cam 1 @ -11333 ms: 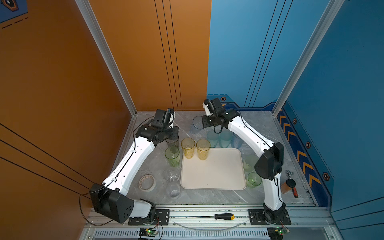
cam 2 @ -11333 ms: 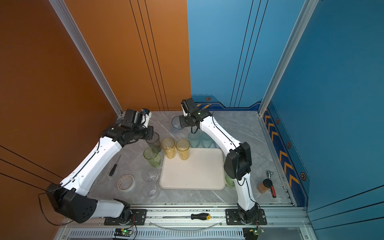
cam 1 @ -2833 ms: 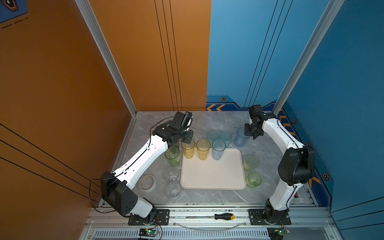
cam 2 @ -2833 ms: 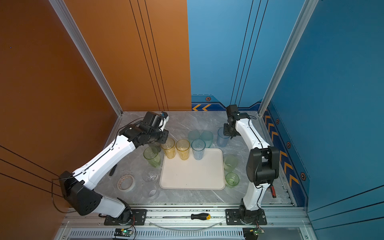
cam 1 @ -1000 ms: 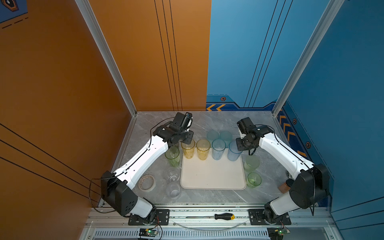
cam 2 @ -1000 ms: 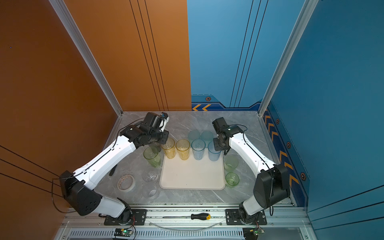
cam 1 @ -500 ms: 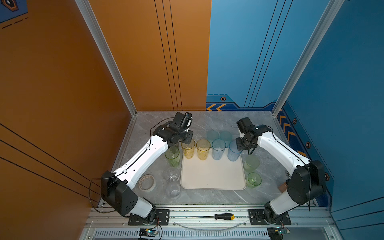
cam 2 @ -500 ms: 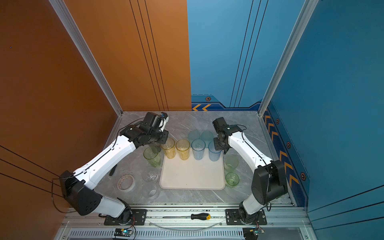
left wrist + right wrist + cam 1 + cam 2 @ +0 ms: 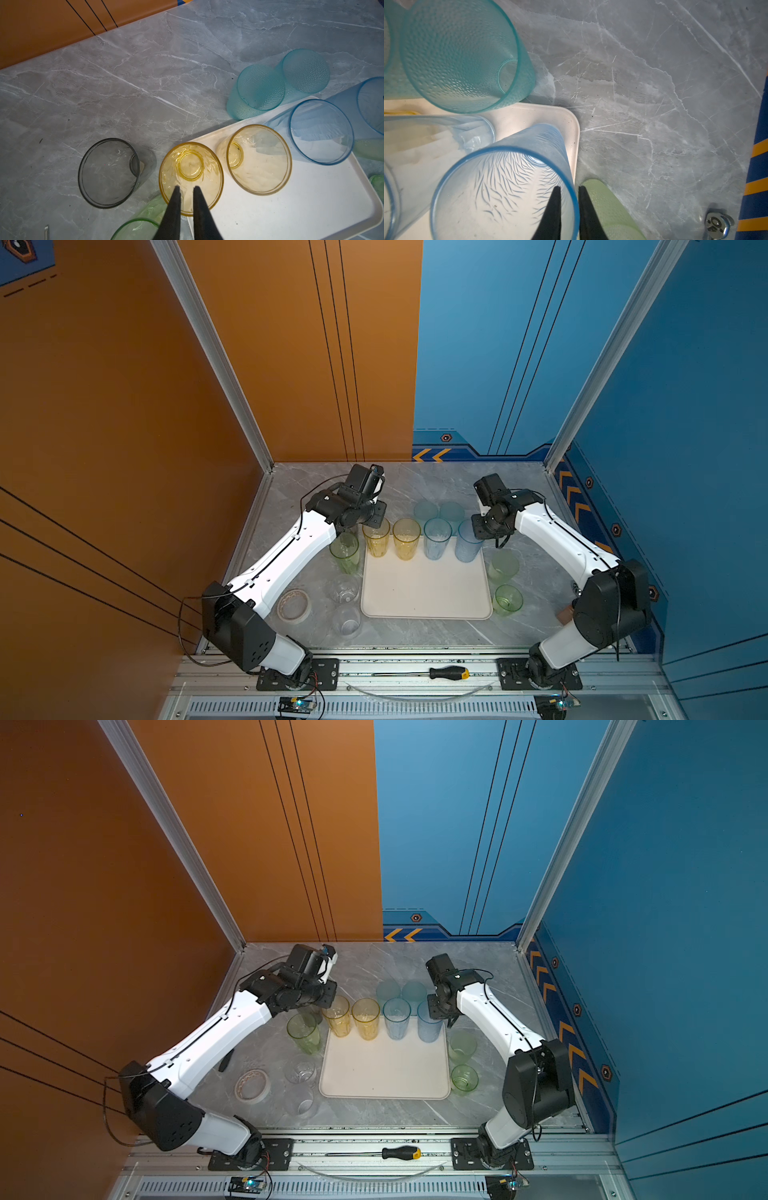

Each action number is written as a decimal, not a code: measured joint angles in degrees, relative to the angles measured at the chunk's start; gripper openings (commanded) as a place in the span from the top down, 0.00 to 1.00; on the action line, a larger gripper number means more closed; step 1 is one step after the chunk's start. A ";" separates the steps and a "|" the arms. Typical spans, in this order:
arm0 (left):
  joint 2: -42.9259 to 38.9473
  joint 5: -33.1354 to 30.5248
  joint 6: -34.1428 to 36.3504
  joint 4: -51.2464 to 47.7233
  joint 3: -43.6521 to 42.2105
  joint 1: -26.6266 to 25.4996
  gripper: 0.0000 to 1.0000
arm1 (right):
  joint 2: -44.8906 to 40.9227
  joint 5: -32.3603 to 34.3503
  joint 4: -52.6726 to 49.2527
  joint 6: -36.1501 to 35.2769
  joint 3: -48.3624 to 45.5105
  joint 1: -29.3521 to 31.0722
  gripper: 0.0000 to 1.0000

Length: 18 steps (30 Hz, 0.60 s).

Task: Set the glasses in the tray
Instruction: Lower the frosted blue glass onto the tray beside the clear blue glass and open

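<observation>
While its mouth faces straight up and its long axis stands vertical, the blue glass (image 9: 466,552) is set in the far right corner of the tray (image 9: 424,593), directly under the right pincer (image 9: 569,187). Its wall is straddled by the two black fingers: one is lowered inside the mouth, the other is placed outside, against the rim. Only a narrow gap is seen between them, with a thin sliver showing between the inner finger and the wall. Whether the wall is pinched or merely enclosed cannot be told. On the outer finger's side, just off the tray, a pale green glass (image 9: 610,209) is seen on the table (image 9: 654,104). On the inner finger's side a second blue glass (image 9: 471,133) is stood upright in the tray.

The left pincer (image 9: 186,187) is held above a yellow glass (image 9: 191,166), which is upright at the tray's corner, mouth toward the fingers. These fingers are parted by a slit only, and nothing is gripped between them. To one side of them a smoky grey glass (image 9: 108,172) is stood on the table. To the other side a second yellow glass (image 9: 257,160) is stood in the tray.
</observation>
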 measured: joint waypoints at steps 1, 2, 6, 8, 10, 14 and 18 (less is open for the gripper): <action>0.00 0.00 0.00 0.00 0.00 0.00 0.85 | 0.00 -0.17 0.00 0.02 0.00 0.00 0.82; 0.00 0.00 0.00 0.00 0.00 0.00 0.85 | 0.00 -0.35 0.00 0.02 0.00 0.00 0.81; 0.00 0.00 0.00 0.00 0.00 0.00 0.85 | 0.00 -0.44 0.00 0.02 0.00 0.00 0.77; 0.00 0.00 0.00 0.00 0.00 0.00 0.85 | 0.00 -0.50 0.00 0.04 0.00 0.00 0.74; 0.00 0.00 0.00 0.00 0.00 0.00 0.85 | -0.04 -0.59 0.00 0.07 0.00 0.00 0.72; 0.00 0.00 -0.02 0.00 0.00 0.00 0.84 | -0.68 -0.61 0.00 0.15 0.00 0.00 0.69; 0.11 0.00 0.00 -0.04 0.13 0.00 0.84 | -2.75 -0.66 0.00 0.52 0.00 -0.04 0.65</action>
